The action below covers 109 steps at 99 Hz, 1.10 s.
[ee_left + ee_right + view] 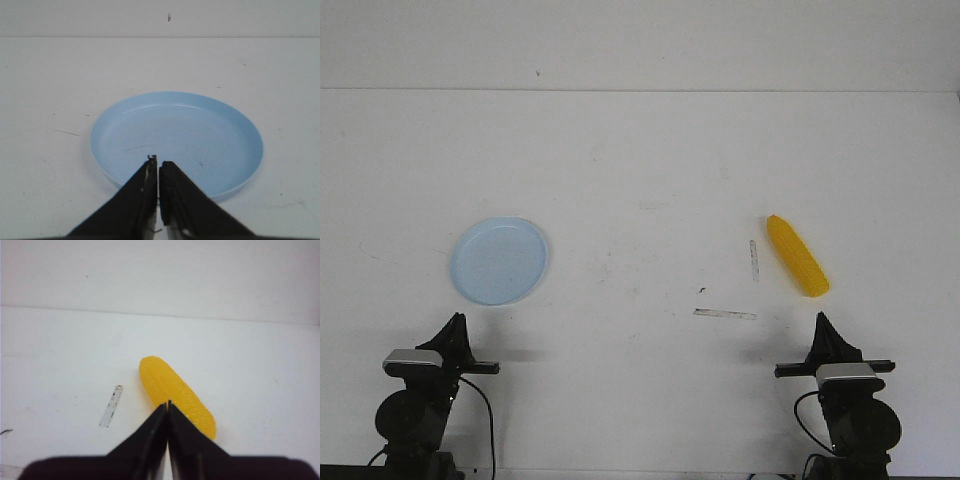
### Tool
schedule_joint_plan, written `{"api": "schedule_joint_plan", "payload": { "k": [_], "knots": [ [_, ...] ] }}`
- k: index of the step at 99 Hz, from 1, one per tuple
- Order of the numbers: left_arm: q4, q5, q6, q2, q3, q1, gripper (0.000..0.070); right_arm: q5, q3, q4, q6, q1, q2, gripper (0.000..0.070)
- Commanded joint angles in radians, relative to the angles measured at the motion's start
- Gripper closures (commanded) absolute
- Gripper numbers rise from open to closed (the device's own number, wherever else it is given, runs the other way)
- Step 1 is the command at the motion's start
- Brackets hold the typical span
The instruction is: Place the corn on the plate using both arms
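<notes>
The yellow corn [796, 256] lies flat on the white table at the right, slanted, and shows in the right wrist view [175, 395] just beyond my fingertips. The pale blue plate [499, 260] sits empty at the left and fills the left wrist view [177, 140]. My left gripper [454, 322] is shut and empty, near the table's front edge, just short of the plate; its tips [158, 162] overlap the plate's near rim in the wrist view. My right gripper [821, 320] is shut and empty, just short of the corn's near end [168, 404].
Two strips of worn tape [725, 314] [754, 260] mark the table left of the corn. The table's far edge meets a white wall [640, 45]. Black cables hang by both arm bases at the front edge.
</notes>
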Motion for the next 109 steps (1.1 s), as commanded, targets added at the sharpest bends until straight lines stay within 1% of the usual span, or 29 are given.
{"api": "schedule_joint_plan", "payload": {
  "k": [1, 9, 17, 36, 39, 44, 54, 60, 66, 67, 72, 75, 76, 77, 79, 80, 86, 93, 95, 104, 109],
  "knots": [
    [0.011, -0.001, -0.002, -0.002, -0.021, -0.002, 0.0700, 0.000, -0.001, 0.011, -0.005, 0.000, -0.001, 0.0698],
    [0.021, 0.000, -0.002, -0.002, -0.021, -0.002, 0.0700, 0.000, -0.001, 0.010, -0.005, 0.000, -0.001, 0.0698],
    [0.071, -0.001, -0.003, -0.002, -0.021, -0.002, 0.0700, 0.000, -0.001, 0.011, -0.005, 0.000, -0.001, 0.0698],
    [0.357, -0.002, -0.013, -0.001, 0.026, -0.002, 0.0700, 0.000, -0.001, 0.011, -0.004, 0.000, -0.001, 0.0698],
    [0.380, -0.002, -0.011, 0.001, 0.052, -0.002, 0.0700, 0.000, -0.001, 0.010, -0.004, 0.000, -0.001, 0.0698],
    [0.381, -0.006, 0.002, 0.008, 0.109, -0.002, 0.0700, 0.000, -0.001, 0.011, -0.004, 0.000, -0.001, 0.0698],
    [0.294, -0.037, 0.030, 0.061, 0.288, -0.002, 0.0696, 0.000, -0.001, 0.011, -0.005, 0.000, -0.001, 0.0698],
    [0.202, -0.056, 0.053, 0.116, 0.420, -0.001, 0.0668, 0.000, -0.001, 0.011, -0.004, 0.000, -0.001, 0.0698],
    [0.101, -0.093, 0.101, 0.186, 0.555, -0.001, 0.0595, 0.000, -0.001, 0.011, -0.004, 0.000, -0.001, 0.0698],
    [0.075, -0.102, 0.113, 0.205, 0.589, -0.001, 0.0572, 0.000, -0.001, 0.011, -0.004, 0.000, -0.001, 0.0698],
    [0.005, -0.128, 0.143, 0.262, 0.683, -0.001, 0.0516, 0.000, -0.001, 0.011, -0.004, 0.000, -0.001, 0.0698],
    [-0.039, -0.142, 0.158, 0.300, 0.742, -0.001, 0.0472, 0.000, -0.001, 0.011, -0.004, 0.000, -0.001, 0.0698],
    [-0.060, -0.149, 0.164, 0.319, 0.770, -0.001, 0.0447, 0.000, -0.001, 0.011, -0.004, 0.000, -0.001, 0.0698],
    [-0.068, -0.151, 0.165, 0.326, 0.780, 0.000, 0.0439, 0.000, -0.001, 0.011, -0.004, 0.000, -0.001, 0.0699],
    [-0.101, -0.163, 0.169, 0.359, 0.824, 0.000, 0.0395, 0.000, -0.001, 0.011, -0.004, 0.000, -0.001, 0.0698],
    [-0.108, -0.165, 0.169, 0.365, 0.832, 0.000, 0.0387, 0.000, -0.001, 0.011, -0.004, 0.000, -0.001, 0.0698],
    [-0.195, -0.178, 0.168, 0.447, 0.935, 0.000, 0.0277, 0.000, -0.001, 0.011, -0.004, 0.000, -0.001, 0.0698],
    [-0.276, -0.178, 0.167, 0.529, 1.017, 0.000, 0.0213, 0.000, -0.001, 0.011, -0.004, 0.000, -0.001, 0.0698],
    [-0.306, -0.178, 0.167, 0.560, 1.043, 0.000, 0.0202, 0.000, -0.001, 0.011, -0.004, 0.000, -0.001, 0.0698],
    [-0.385, -0.177, 0.145, 0.660, 1.102, 0.000, 0.0198, 0.000, -0.001, 0.011, -0.004, 0.000, -0.001, 0.0698],
    [-0.424, -0.161, 0.130, 0.718, 1.121, 0.004, 0.0188, 0.000, -0.001, 0.011, -0.004, 0.000, -0.001, 0.0699]
  ]
}}
